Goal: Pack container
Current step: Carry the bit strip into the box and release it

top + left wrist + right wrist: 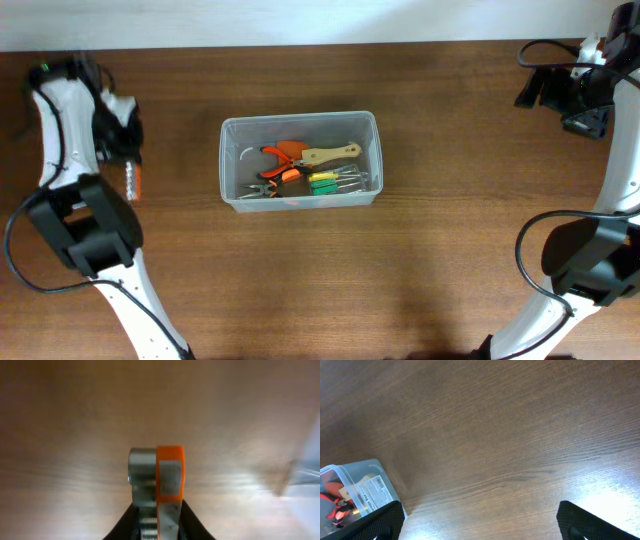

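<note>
The clear plastic container (pixel 299 160) stands at the table's middle and holds orange-handled pliers, a wooden-handled tool and a small case of green and yellow screwdrivers; its corner shows in the right wrist view (pixel 362 487). My left gripper (pixel 132 165) is at the far left, shut on an orange-and-silver tool (pixel 162 487) with a toothed metal edge, which also shows in the overhead view (pixel 134 182). My right gripper (pixel 480 522) is open and empty, raised at the far right near the back edge (pixel 585 105).
The dark wooden tabletop (pixel 450 260) surrounds the container. A white wall strip (pixel 300 20) runs along the back edge. Black cables (pixel 545 55) hang by the right arm.
</note>
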You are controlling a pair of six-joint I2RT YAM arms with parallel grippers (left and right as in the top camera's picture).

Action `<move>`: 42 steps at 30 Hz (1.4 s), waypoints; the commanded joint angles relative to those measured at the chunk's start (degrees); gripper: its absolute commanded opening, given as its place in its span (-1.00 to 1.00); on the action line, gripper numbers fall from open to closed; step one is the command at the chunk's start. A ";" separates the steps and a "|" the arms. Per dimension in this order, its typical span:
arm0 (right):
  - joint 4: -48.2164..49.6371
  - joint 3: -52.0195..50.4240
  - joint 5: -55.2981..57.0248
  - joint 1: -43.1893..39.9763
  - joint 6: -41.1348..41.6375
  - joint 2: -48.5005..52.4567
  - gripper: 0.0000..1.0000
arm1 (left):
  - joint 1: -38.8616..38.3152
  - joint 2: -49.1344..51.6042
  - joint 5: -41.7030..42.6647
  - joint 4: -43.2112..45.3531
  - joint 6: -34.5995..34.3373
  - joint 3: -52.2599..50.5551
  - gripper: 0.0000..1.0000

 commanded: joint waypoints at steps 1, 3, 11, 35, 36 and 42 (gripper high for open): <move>0.20 -0.31 -0.46 0.04 0.46 0.35 0.97 | -4.39 -0.90 1.33 -2.69 0.61 13.38 -0.68; 0.20 -0.31 -0.46 0.04 0.48 0.35 0.97 | -7.65 -0.90 2.38 -4.17 2.99 21.27 -0.68; 0.17 -0.31 -0.46 0.04 0.48 0.35 0.97 | -22.73 -0.68 2.78 -4.85 16.13 29.88 -0.84; 0.20 -0.31 -0.46 0.04 0.46 0.35 0.97 | -31.17 4.44 -0.24 6.25 49.44 0.79 -0.75; 0.20 -0.31 -0.46 0.04 0.46 0.35 0.97 | -31.23 4.44 -0.24 6.78 49.44 0.79 -0.64; 0.17 -0.31 -0.46 0.04 0.46 0.35 0.97 | -32.02 3.52 -0.26 6.56 46.01 1.42 0.22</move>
